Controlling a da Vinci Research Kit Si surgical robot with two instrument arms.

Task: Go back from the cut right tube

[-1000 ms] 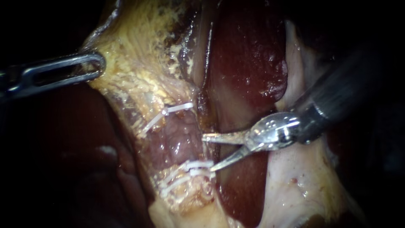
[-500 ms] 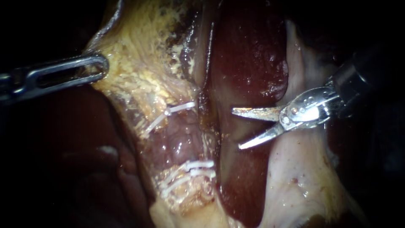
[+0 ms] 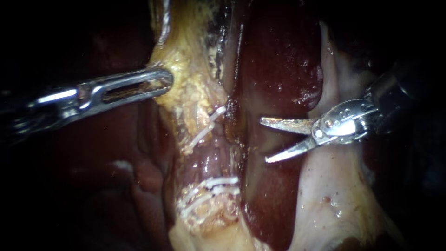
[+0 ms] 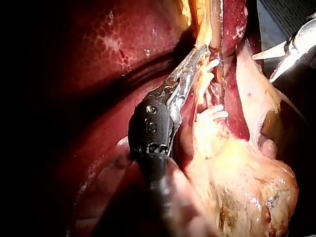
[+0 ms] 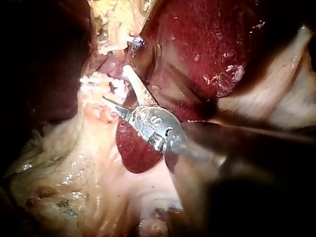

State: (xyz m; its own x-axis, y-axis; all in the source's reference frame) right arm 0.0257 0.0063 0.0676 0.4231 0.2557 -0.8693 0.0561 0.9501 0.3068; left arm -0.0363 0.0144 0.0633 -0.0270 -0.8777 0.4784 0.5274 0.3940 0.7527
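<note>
While the liver (image 3: 278,65) fills the middle of the endoscope view as a dark red, wet slab, a pale sheet of tissue (image 3: 330,200) runs down its right side and widens toward the bottom. Left of the liver I see a strip of yellow fatty tissue (image 3: 193,88) coming down from the top. The tube (image 3: 211,158) lies in the lower part of that strip, purplish and glistening, just beside the liver's edge and between my two instruments. I cannot make out a cut in it from here, and I see only this one clipped tube, so I cannot say whether it is the right one.

My left tool (image 3: 160,82) comes in from the left. Its slotted jaws are pressed together on the edge of the yellow fatty tissue, above the tube, pinching it. In the left wrist view the left tool (image 4: 197,53) has its tip buried against the same yellow strand.

My right tool (image 3: 265,141) enters from the right with two thin pointed blades spread wide and nothing between them. The tips point toward the tube but stand apart from it, with bare liver showing in the gap.

One white clip (image 3: 206,125) crosses the tube on a slant at its upper end. A pair of white clips (image 3: 213,185) crosses it lower down, side by side.
</note>
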